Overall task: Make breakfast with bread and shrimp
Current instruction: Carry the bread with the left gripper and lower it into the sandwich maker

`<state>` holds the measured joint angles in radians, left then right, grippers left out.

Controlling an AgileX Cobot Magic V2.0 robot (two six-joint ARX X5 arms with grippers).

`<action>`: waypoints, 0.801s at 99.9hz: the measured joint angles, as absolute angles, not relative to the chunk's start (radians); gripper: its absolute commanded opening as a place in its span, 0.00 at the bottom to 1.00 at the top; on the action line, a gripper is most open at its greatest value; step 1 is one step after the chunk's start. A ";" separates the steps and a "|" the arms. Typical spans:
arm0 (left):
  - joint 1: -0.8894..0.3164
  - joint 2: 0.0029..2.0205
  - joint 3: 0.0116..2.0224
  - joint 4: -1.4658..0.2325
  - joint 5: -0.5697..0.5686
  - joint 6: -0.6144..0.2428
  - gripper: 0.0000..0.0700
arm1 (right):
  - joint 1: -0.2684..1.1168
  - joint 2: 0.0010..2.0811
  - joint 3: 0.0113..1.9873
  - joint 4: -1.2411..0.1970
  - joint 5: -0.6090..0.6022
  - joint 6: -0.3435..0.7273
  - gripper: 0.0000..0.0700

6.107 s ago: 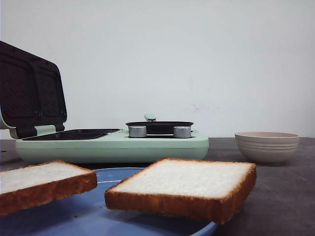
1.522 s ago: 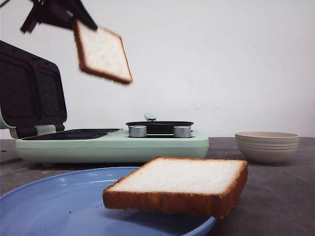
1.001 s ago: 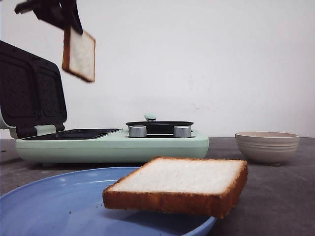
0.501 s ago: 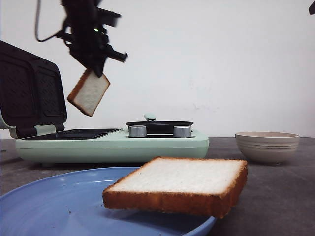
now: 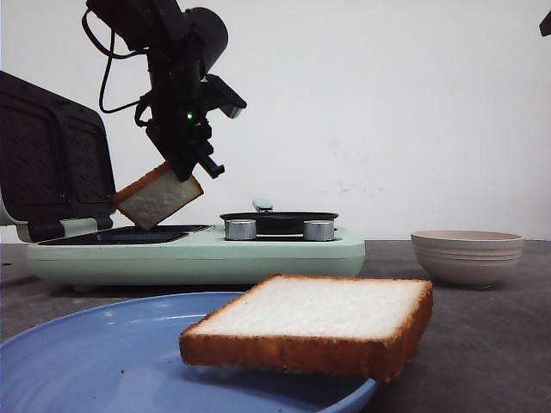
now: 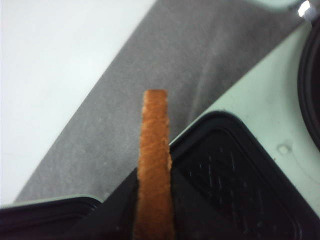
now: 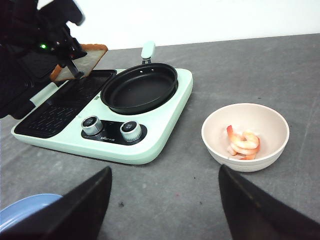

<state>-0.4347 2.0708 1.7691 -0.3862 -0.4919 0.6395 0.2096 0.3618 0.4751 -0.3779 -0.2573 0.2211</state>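
My left gripper [image 5: 184, 165] is shut on one bread slice [image 5: 157, 196] and holds it tilted just above the sandwich maker's dark grill plate [image 7: 60, 107]. In the left wrist view the slice's brown crust edge [image 6: 154, 165] stands between the dark fingers. The same slice shows in the right wrist view [image 7: 82, 60]. The second bread slice [image 5: 318, 323] lies on the blue plate [image 5: 86, 361] in front. The shrimp [image 7: 242, 142], orange-pink and curled, lie in the beige bowl [image 7: 215, 145]. My right gripper [image 7: 165, 200] is open and empty above the bare table.
The mint-green sandwich maker [image 5: 198, 254] stands with its lid [image 5: 52, 155] raised at the left. A black pan [image 7: 139, 87] sits on its right half, with two metal knobs [image 5: 241, 230] in front. The bowl [image 5: 467, 256] stands to its right.
My left gripper has come down with the bread slice from high up to just over the grill plate. The slice now tilts flatter. The other slice has not moved.
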 measured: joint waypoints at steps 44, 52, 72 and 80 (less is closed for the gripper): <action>-0.424 2.080 1.769 -0.410 -0.434 0.617 0.30 | 0.210 0.365 0.475 -0.378 -0.216 0.205 0.60; -0.423 2.080 1.769 -0.409 -0.422 0.583 0.71 | 0.210 0.370 0.475 -0.377 -0.213 0.205 0.60; -0.423 2.080 1.769 -0.406 -0.421 0.554 1.00 | 0.210 0.374 0.476 -0.377 -0.212 0.205 0.60; -0.423 2.080 1.769 -0.412 -0.420 0.549 1.00 | 0.210 0.374 0.475 -0.377 -0.210 0.205 0.60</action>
